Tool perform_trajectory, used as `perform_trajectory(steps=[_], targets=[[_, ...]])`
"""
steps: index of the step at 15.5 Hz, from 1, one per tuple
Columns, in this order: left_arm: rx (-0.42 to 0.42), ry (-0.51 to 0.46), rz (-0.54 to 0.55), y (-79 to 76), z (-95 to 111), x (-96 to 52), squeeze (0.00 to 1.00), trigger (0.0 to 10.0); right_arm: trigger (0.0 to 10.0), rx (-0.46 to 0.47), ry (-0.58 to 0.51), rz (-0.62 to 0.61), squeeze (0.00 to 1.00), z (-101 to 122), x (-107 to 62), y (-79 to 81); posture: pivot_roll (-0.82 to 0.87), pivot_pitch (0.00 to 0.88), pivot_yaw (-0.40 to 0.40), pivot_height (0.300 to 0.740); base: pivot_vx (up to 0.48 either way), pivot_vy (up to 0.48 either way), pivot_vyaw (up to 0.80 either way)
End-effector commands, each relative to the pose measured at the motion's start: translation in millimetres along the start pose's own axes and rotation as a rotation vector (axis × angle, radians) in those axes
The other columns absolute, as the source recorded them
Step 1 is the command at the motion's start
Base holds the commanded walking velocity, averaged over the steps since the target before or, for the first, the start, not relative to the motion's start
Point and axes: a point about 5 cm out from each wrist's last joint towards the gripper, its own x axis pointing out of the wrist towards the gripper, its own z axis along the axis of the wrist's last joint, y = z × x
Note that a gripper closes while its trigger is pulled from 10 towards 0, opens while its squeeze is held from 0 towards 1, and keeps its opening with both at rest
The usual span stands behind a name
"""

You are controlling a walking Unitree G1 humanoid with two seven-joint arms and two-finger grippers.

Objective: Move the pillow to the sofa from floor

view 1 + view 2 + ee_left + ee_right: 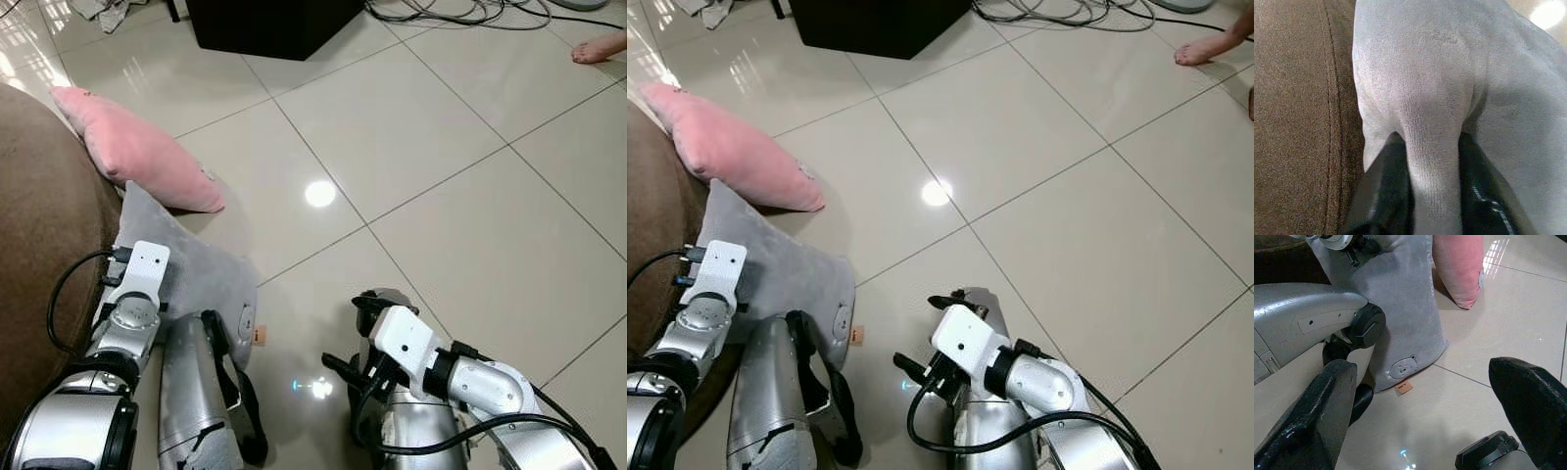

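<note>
A grey pillow (201, 269) lies on the tiled floor, leaning against the brown sofa (39, 225) at the left. My left gripper (1430, 142) is shut on a fold of this grey pillow (1425, 73), right beside the sofa's side (1298, 117). Its white wrist (139, 269) sits over the pillow's sofa-side edge. A pink pillow (137, 147) rests farther away against the sofa, touching the grey one. My right gripper (931, 333) hangs open low above the floor, to the right of the grey pillow (1400, 298), with nothing between its fingers (1312, 416).
A black cabinet (274, 22) stands on the floor at the back, with a tangle of cables (460, 12) to its right. A person's bare foot (598, 47) is at the far right. A crumpled cloth (103, 10) lies at the back left.
</note>
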Motion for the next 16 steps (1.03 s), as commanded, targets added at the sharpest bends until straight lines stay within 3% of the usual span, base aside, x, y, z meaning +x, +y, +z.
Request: perform_trajectory(steps=[1,7,10,13,14,16], targets=[[-0.007,0.045,-0.01,-1.0,-11.8,-2.0,0.0,0.0,10.0,0.006,-0.007,0.035,0.0,0.5,-0.3,5.6,-0.21,0.315,-0.023,0.512,0.0,0.0,0.0],[-0.053,0.03,-0.044,-6.2,-9.4,-2.6,0.0,0.0,10.0,0.003,-0.022,0.04,0.0,1.3,1.8,4.8,-0.2,0.296,-0.022,0.512,0.0,0.0,0.0],[-0.193,-0.041,-0.152,-24.5,4.9,-4.8,0.0,0.0,10.0,0.019,-0.029,-0.004,0.0,0.2,1.3,1.7,-0.18,0.275,-0.015,0.512,0.0,0.0,0.0],[-0.419,-0.286,-0.353,-52.8,44.9,-16.6,0.0,0.0,10.0,0.068,-0.057,-0.129,0.0,0.9,-3.8,2.9,-0.17,0.226,-0.008,0.512,0.0,0.0,0.0],[-0.446,-0.315,-0.365,-54.4,50.1,-18.3,0.0,0.0,10.0,0.079,-0.058,-0.149,0.0,0.8,-4.4,2.6,-0.17,0.222,-0.008,0.512,0.0,0.0,0.0],[-0.59,-0.51,-0.339,-44.8,91.3,-31.8,0.0,0.0,10.0,0.137,-0.072,-0.32,0.0,3.4,-12.0,-7.8,-0.15,0.176,0.002,0.512,0.0,0.0,0.0]])
